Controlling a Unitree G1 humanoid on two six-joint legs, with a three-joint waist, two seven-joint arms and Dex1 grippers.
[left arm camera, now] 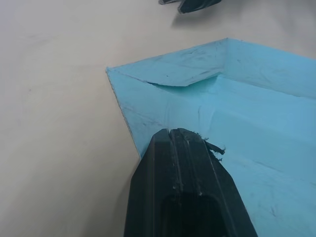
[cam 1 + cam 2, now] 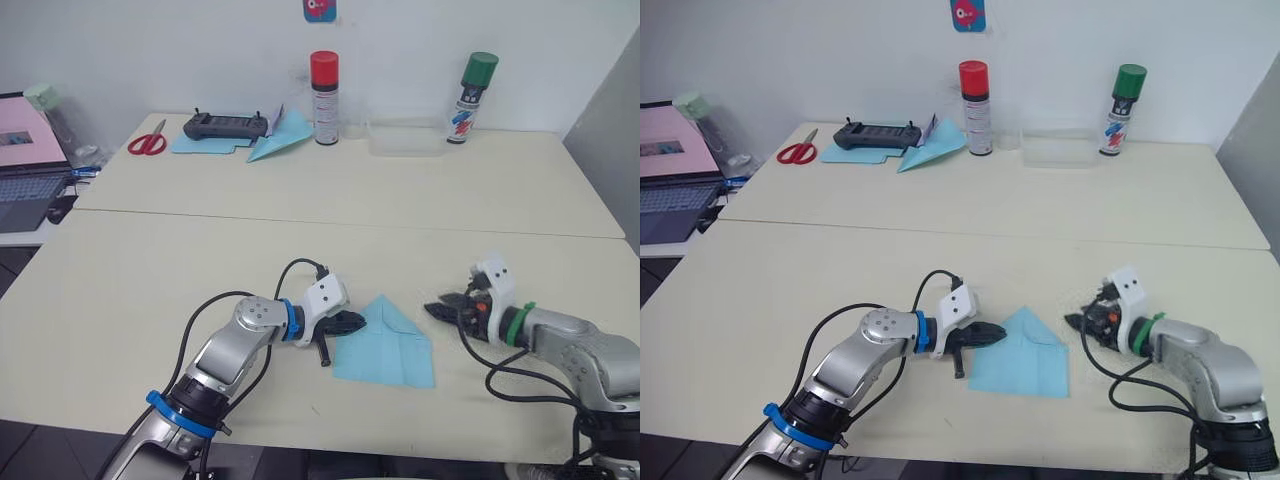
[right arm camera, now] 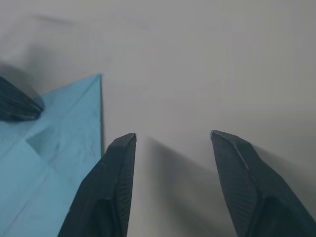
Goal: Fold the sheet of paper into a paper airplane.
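You see a light-blue sheet of paper [image 2: 385, 347] at the lower centre, on a cream table [image 2: 300, 215]. Both grippers, left [image 2: 352, 322] and right [image 2: 436, 308], have black fingers on white housings. At the top of the frame stand a can with a red cap [image 2: 324, 98] and another with a green cap [image 2: 470, 97]. Red-handled scissors [image 2: 148, 141] lie at the upper left, near a black controller [image 2: 226, 125] and a light-blue paper dart [image 2: 281, 138].
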